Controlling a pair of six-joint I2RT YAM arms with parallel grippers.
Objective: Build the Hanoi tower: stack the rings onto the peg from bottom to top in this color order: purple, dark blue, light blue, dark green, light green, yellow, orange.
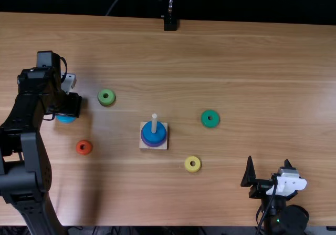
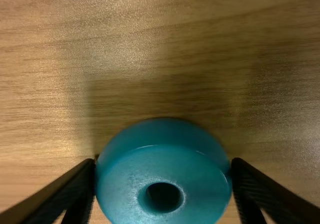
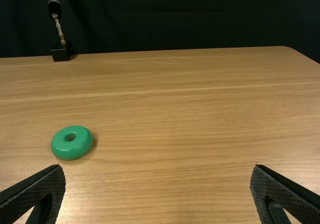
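Note:
In the top view my left gripper is low at the table's left, over the light blue ring. The left wrist view has the light blue ring between the two fingertips of my left gripper, which touch its sides. A square wooden base holds the peg, with the dark blue ring above the purple ring. My right gripper stands open at the lower right, and my right gripper has nothing between its fingers.
Lying apart on the table are the light green ring, orange ring, yellow ring and dark green ring; the dark green ring lies beyond my right fingers. A black stand is at the far edge.

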